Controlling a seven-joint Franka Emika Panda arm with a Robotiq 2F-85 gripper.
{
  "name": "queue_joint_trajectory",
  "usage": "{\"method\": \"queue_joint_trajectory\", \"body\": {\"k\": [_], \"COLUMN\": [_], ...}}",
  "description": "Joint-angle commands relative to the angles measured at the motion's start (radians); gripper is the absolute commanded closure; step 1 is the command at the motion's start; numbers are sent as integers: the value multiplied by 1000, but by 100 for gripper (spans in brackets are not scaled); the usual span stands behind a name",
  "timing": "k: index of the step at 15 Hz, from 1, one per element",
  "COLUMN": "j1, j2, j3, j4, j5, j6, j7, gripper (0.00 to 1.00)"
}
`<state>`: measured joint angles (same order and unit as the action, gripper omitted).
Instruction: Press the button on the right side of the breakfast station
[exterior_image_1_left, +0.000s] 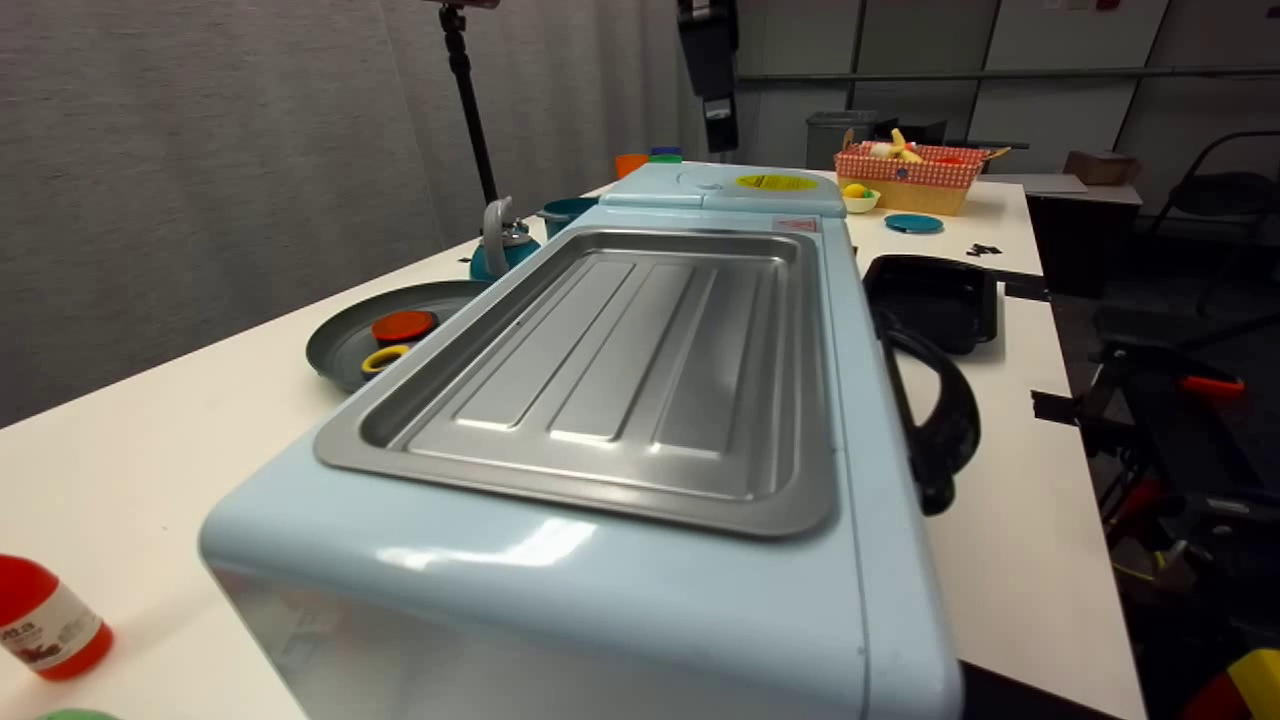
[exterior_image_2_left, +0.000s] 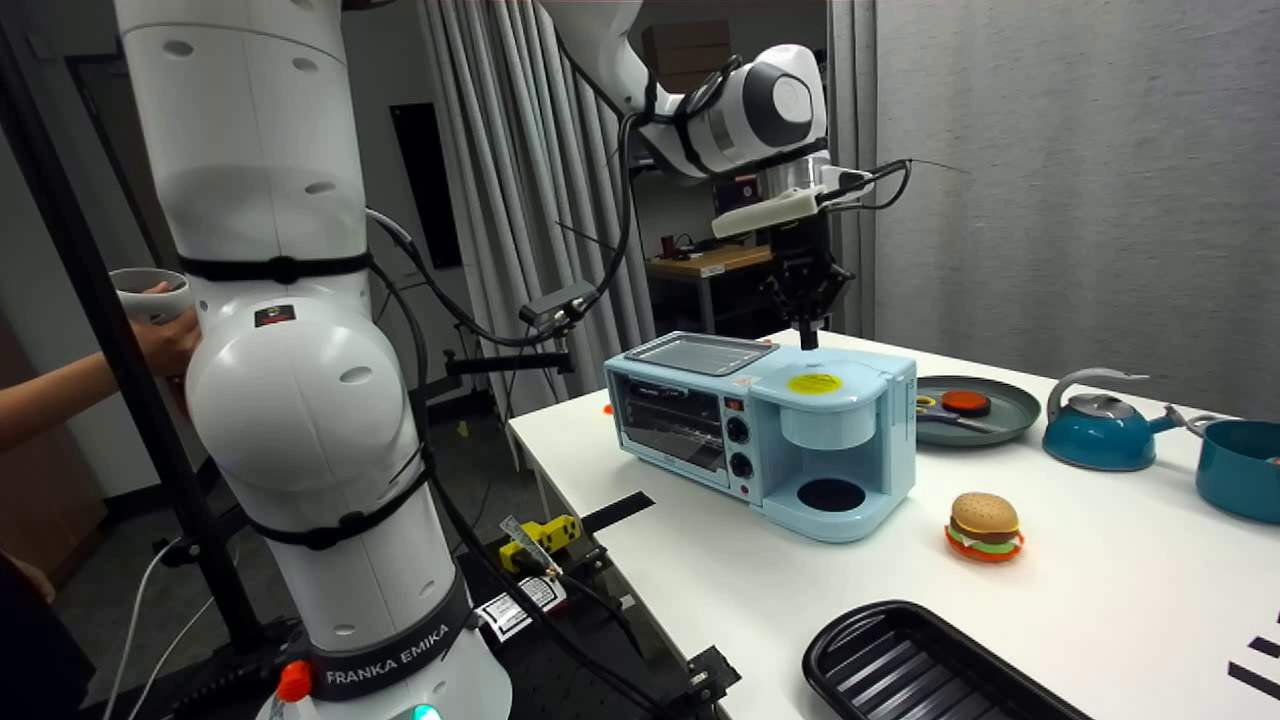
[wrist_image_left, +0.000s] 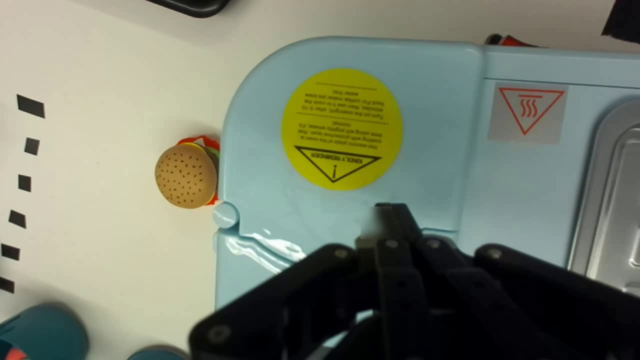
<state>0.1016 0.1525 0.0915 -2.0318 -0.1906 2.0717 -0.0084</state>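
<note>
While the gripper (wrist_image_left: 392, 216) points down just over the pale blue top of the breakfast station (exterior_image_2_left: 770, 440), its fingers (wrist_image_left: 406, 223) sit closed together. Station upright on the white table (exterior_image_2_left: 760, 590), glass front (exterior_image_2_left: 668, 420) facing the table's edge on the arm's side; black handle (exterior_image_1_left: 960, 420) juts out that way. Gray pan (exterior_image_2_left: 1015, 422) close behind, partly hidden. Off the rounded end, a strip of white tabletop between station and toy burger (exterior_image_2_left: 985, 525), wider stretch from burger to black ribbed tray (exterior_image_2_left: 915, 660).

Round yellow sticker (wrist_image_left: 342, 130) on top reads KINDLY REMINDER, upside down in the wrist view; smaller lines seem to mention an oven and a coffee maker, print too soft to be sure. Gray sticker (wrist_image_left: 527, 117) near it: red triangle, three wavy lines. Arm's base band (exterior_image_2_left: 390, 655): FRANKA EMIKA. Red bottle (exterior_image_1_left: 45, 620), label cut off by the frame: "tta" legible.
</note>
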Motion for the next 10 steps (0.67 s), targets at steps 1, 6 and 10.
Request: {"method": "queue_joint_trajectory", "body": {"k": [1,6,10], "j1": [-2,-3,-5], "j2": [12,15,14], "j3": [-4,-6,-10], "j4": [5,-8,-32], "j5": [9,14,16], "j6": [57,94,91], "j7": [3,3,4], "gripper": [100,100,100]}}
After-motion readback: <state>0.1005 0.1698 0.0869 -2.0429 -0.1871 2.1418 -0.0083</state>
